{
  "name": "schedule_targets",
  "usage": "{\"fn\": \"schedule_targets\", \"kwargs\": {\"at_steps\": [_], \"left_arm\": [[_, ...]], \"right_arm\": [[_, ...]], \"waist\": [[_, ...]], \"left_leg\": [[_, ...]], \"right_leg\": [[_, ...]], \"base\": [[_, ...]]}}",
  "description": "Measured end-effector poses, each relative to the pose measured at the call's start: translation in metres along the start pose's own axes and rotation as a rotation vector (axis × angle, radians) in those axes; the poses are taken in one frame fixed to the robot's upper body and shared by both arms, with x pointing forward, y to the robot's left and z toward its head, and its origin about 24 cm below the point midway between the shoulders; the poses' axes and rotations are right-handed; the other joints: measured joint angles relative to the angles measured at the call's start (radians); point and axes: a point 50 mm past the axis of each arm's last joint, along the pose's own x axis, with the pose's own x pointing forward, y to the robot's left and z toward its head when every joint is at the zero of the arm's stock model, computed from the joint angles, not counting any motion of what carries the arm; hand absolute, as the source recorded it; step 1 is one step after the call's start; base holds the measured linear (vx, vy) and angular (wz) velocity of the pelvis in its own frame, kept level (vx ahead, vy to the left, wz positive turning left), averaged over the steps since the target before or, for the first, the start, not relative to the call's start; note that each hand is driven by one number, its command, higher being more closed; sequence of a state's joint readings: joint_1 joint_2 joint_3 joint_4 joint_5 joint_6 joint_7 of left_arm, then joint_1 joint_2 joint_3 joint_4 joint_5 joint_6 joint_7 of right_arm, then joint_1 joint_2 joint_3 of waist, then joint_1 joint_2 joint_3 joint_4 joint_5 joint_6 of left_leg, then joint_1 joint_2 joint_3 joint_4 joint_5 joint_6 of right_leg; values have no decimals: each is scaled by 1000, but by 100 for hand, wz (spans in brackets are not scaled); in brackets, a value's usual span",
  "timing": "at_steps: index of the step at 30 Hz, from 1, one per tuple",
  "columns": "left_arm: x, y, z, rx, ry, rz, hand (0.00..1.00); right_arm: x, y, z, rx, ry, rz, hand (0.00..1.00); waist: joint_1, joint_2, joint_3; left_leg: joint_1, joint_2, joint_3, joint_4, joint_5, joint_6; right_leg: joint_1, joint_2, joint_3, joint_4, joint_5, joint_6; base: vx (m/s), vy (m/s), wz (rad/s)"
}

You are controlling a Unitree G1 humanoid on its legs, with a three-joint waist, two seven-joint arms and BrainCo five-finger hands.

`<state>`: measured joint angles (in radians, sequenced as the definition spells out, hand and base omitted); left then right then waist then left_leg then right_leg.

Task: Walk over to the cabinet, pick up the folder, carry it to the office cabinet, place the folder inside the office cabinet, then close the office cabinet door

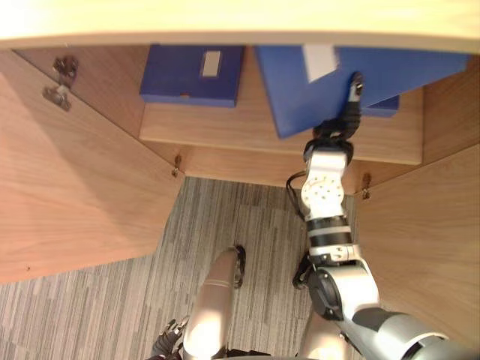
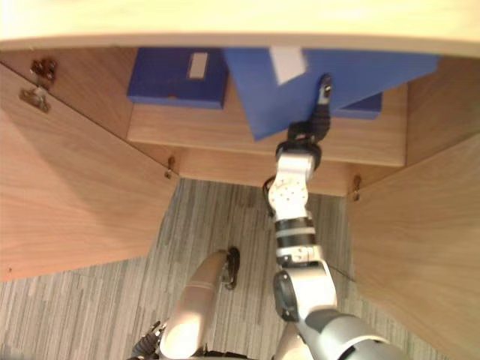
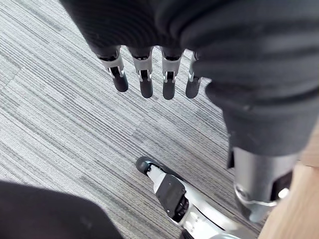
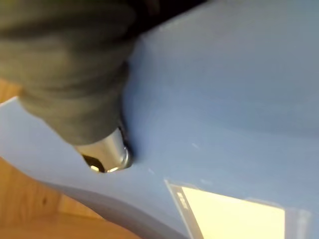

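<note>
Far end of folder [image 1: 300, 97] hidden behind cabinet top [image 1: 225, 22]

**Folder held at the open cabinet**

A blue folder [image 1: 330, 82] with a white label sits tilted over the shelf [image 1: 225, 124] front of the office cabinet [image 1: 105, 79], pinched by the right hand [image 1: 346, 112]. The wooden left door [image 1: 67, 187] and right door [image 1: 427, 240] stand wide open.

Both head eyes look steeply down over the cabinet [image 1: 82, 195], sharing its shelf [image 1: 247, 129] at 12 o'clock and the carpet [image 1: 225, 217] at 6 o'clock, while the left wrist camera faces that carpet past the left hand [image 3: 145, 79] and the right wrist camera sits close against the blue folder [image 4: 224, 89].
</note>
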<state>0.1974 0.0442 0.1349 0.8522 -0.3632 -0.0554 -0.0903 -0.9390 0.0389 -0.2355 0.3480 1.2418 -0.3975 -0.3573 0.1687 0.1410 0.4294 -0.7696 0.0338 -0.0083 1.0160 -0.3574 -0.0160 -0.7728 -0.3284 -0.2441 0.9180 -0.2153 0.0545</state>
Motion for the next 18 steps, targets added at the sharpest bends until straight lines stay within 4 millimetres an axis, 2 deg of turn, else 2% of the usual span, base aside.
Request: {"fn": "schedule_targets", "kwargs": {"at_steps": [5,7,10,14,16,18], "left_arm": [[2,-9,8,32,-19,-19,0],[-1,-15,18,101,-55,-80,0],[-4,-21,25,164,-59,-142,0],[-13,-20,16,197,-17,-178,0],[-17,-19,8,212,27,-188,0],[-17,-19,7,205,36,-186,0]], "right_arm": [[18,28,24,219,-96,-29,100],[30,40,38,249,-124,-28,100],[40,46,52,289,-134,-42,100],[44,50,54,320,-122,-65,100],[47,63,55,319,-119,-52,100],[50,67,58,320,-120,-54,100]], "waist": [[20,11,11],[25,18,20],[37,28,31],[38,37,36],[38,38,36],[44,37,37]], "left_leg": [[-126,-19,-24,106,-15,-1],[-176,-30,-35,141,-16,-1],[-209,-34,-37,150,-12,-6],[-215,-37,-39,147,-9,-1],[-235,-37,-38,146,-6,-3],[-240,-38,-40,146,-6,-4]], "right_leg": [[-115,-31,5,113,-38,6],[-156,-48,4,152,-48,8],[-188,-55,3,164,-48,9],[-195,-57,3,166,-49,8],[-218,-58,4,169,-49,6],[-224,-59,3,173,-48,-2]], "base": [[-76,38,19],[-75,47,18],[-59,63,6],[-1,25,3],[38,18,2],[49,15,5]]}}
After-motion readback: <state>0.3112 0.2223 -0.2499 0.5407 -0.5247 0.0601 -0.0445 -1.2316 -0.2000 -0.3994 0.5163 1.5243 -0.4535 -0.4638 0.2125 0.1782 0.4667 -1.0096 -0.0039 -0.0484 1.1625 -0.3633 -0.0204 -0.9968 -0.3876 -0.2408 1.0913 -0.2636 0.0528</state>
